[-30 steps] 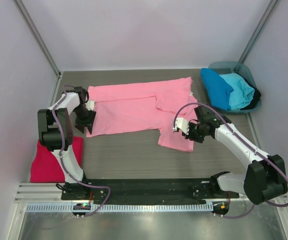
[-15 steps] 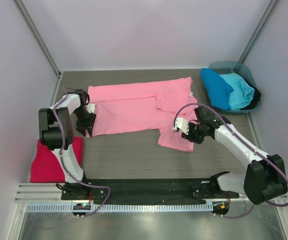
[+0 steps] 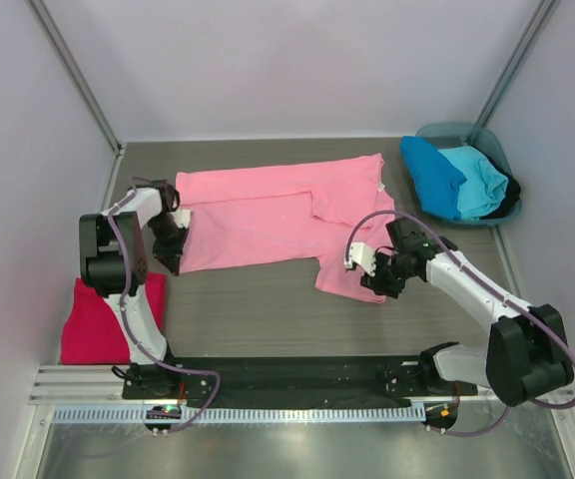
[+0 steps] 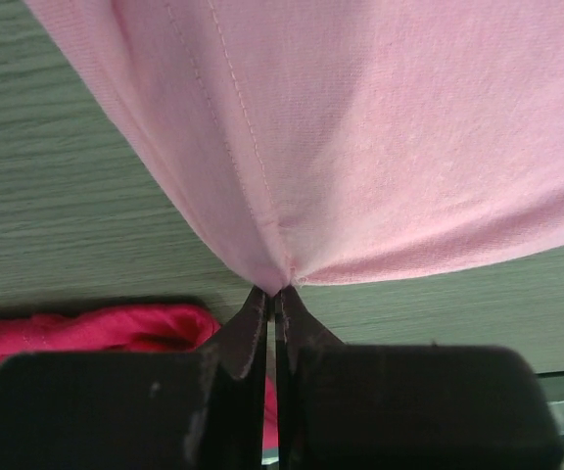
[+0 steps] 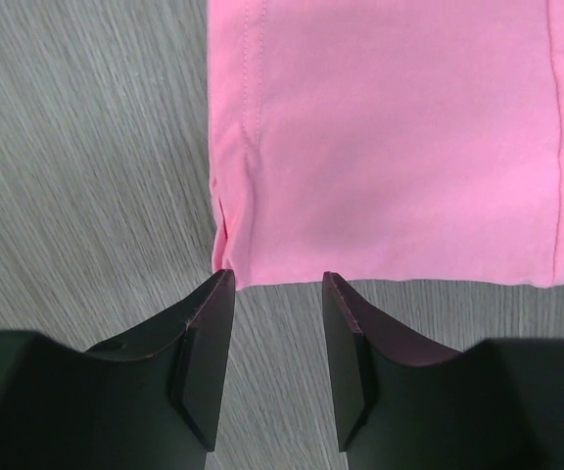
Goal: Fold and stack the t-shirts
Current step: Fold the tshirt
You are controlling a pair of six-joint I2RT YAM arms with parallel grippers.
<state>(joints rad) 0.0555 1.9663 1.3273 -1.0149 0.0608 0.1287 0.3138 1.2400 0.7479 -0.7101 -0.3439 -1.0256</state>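
The light pink t-shirt (image 3: pixel 268 210) is being worked on the table (image 3: pixel 258 314), where it is lying spread across the middle with its right portion doubled over on itself. Its near-left corner is being pinched by the left gripper (image 4: pixel 274 305), whose jaws are being held fully closed on the cloth. The fabric is being drawn into a small peak at the fingertips. The right gripper (image 5: pixel 277 294) is being held with its jaws parted at the near hem of the shirt's right end, and nothing is being gripped by it. The hem is lying just ahead of the tips.

A crimson t-shirt (image 3: pixel 96 319) is lying at the near-left of the table, apparently folded, and is being judged as the start of the stack. A blue t-shirt, a turquoise t-shirt and a black one are being kept bunched in the grey-teal tub (image 3: pixel 464 131) at the far right, not yet handled. The task is therefore being judged as early: one shirt is done, the pink one is only partly folded, and three are waiting.
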